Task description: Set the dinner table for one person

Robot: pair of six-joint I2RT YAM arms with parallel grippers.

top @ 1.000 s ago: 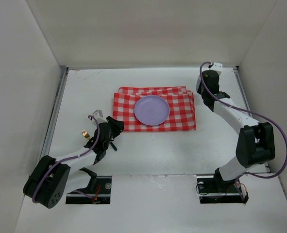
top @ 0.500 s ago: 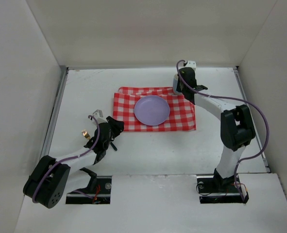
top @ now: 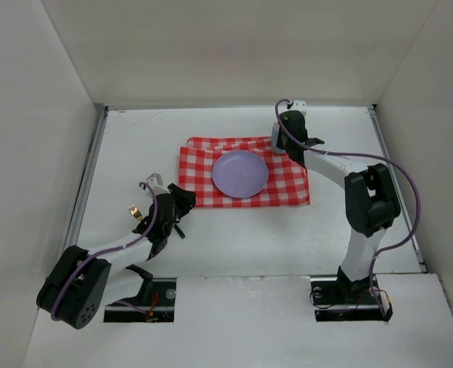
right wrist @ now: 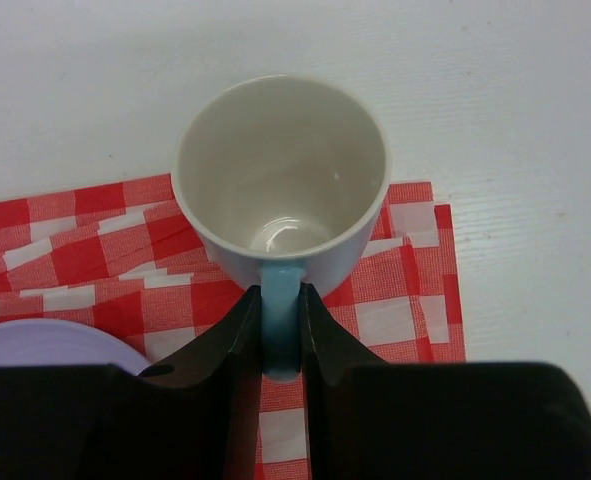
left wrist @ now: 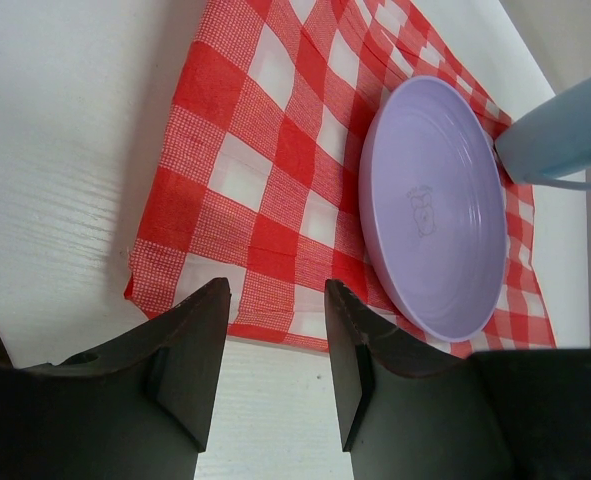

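**A:** Nearest the bases first: what was the left gripper [left wrist: 275, 292] doing?

**B:** Nothing much. It hung low over the dinner table [top: 134, 146], just short of the near left corner of the checked cloth [left wrist: 265, 170]. Its jaws stood apart and there was nothing between them.

**A:** And beyond it?

**B:** The cloth lay flat in the middle of the white top, with the lavender plate [top: 240, 174] sitting on it. At the far right corner of the cloth, the right gripper [right wrist: 280, 312] was pinched tight on the handle of the pale blue mug [right wrist: 280, 170]. The mug was upright, mouth up, and looked empty, just beside the plate's far rim.

**A:** Was the mug down yet?

**B:** I could not tell whether its base touched the cloth. I judged the step to be placing it. To do that well, it needed to be kept level and lowered straight until the base sat flat. It also had to stay clear of the plate and of the folded edge there. Only then should the fingers open and draw back along the handle.

**A:** Any writing or brand?

**B:** None I could read. The plate had a faint small mark [left wrist: 421, 210] at its centre, too small to make out. The mug showed nothing.
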